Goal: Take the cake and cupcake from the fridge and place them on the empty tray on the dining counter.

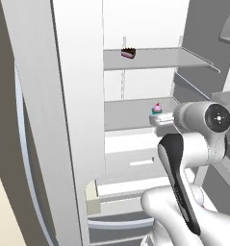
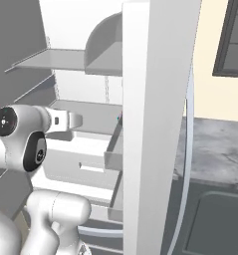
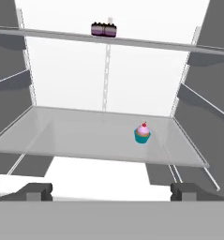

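Inside fridge [image 1: 78, 120], hand [image 3: 111, 190] released, empty. Cupcake [image 3: 142, 133] lies ahead, right of centre: shift right, straddle wrapper, then clench gently.

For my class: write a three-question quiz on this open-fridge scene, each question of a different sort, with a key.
1. True or false: the cupcake sits on the same shelf as the cake.
2. Multiple choice: how does the gripper stand? A) shut on the cupcake B) open, holding nothing C) shut on the cake
3. Fill in: in the hand view, the cupcake stands toward the ____ side of the lower shelf.

Key: 1 false, the cake is on the upper shelf; 2 B; 3 right.
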Robot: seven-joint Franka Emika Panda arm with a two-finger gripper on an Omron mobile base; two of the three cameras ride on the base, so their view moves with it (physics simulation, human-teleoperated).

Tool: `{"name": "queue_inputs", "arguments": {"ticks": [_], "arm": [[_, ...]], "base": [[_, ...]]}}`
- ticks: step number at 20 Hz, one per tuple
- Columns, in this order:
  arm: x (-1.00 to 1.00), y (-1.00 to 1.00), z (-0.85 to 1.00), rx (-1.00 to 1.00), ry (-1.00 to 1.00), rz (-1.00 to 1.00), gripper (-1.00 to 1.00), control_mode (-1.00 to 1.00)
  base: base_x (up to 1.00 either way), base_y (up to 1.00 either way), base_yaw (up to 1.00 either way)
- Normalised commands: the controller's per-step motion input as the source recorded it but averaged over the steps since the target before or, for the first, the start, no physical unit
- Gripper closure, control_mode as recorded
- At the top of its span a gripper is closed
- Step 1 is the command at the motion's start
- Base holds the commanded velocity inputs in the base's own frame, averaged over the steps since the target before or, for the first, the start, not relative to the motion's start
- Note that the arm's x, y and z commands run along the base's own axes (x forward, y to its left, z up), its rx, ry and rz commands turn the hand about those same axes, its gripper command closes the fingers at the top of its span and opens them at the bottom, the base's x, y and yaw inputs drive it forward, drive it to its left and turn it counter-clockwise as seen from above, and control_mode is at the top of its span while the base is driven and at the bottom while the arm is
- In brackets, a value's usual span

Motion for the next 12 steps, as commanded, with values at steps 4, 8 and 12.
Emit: {"name": "queue_inputs", "arguments": {"ticks": [4, 8, 12], "arm": [[0.16, 0.00, 0.00, 0.00, 0.01, 0.01, -1.00, -1.00], [0.69, -0.30, 0.00, 0.02, 0.07, 0.03, -1.00, -1.00], [0.48, -0.40, 0.00, 0.01, 0.02, 0.03, -1.00, -1.00]], "base": [[0.63, 0.00, 0.03], [0.00, 0.00, 0.00], [0.00, 0.00, 0.00]]}}
